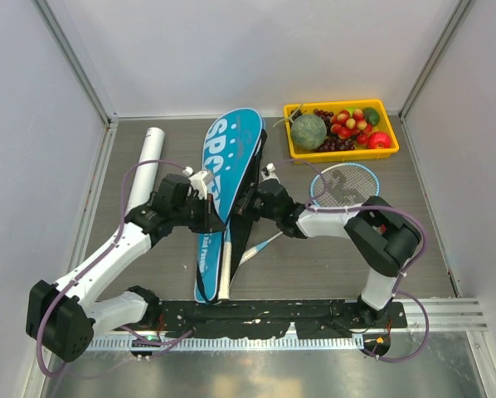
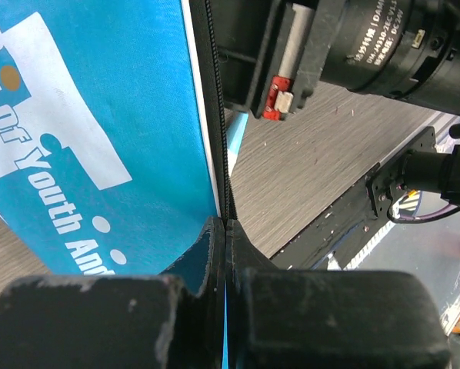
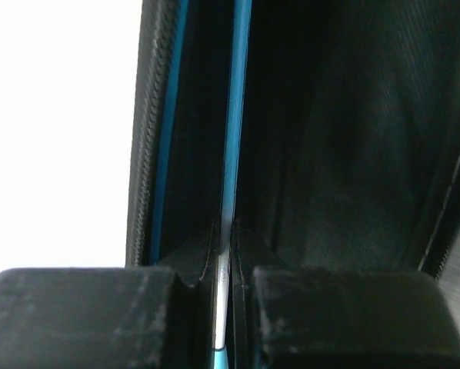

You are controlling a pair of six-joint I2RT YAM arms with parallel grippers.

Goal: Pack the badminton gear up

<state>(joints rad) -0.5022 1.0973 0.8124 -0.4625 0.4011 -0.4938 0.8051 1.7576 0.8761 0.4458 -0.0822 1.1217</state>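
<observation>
The blue "SPORT" bag (image 1: 234, 148) lies mid-table, its top flap lifted. My left gripper (image 1: 207, 199) is shut on the flap's zipped edge; in the left wrist view the blue flap (image 2: 99, 115) runs from between the shut fingertips of that gripper (image 2: 225, 224). My right gripper (image 1: 261, 193) is inside the bag opening, shut (image 3: 228, 227) on a thin light-blue and white racket bar (image 3: 235, 115) against the black lining (image 3: 353, 115). A white handle (image 1: 224, 272) sticks out of the bag's near end. A second racket (image 1: 345, 184) lies to the right. The white tube (image 1: 147, 166) lies at left. No shuttlecocks show.
A yellow tray (image 1: 293, 149) of fruit with a green melon (image 1: 309, 131) stands at the back right. Grey walls close in the table on the left, back and right. The arm base rail (image 1: 273, 313) runs along the near edge.
</observation>
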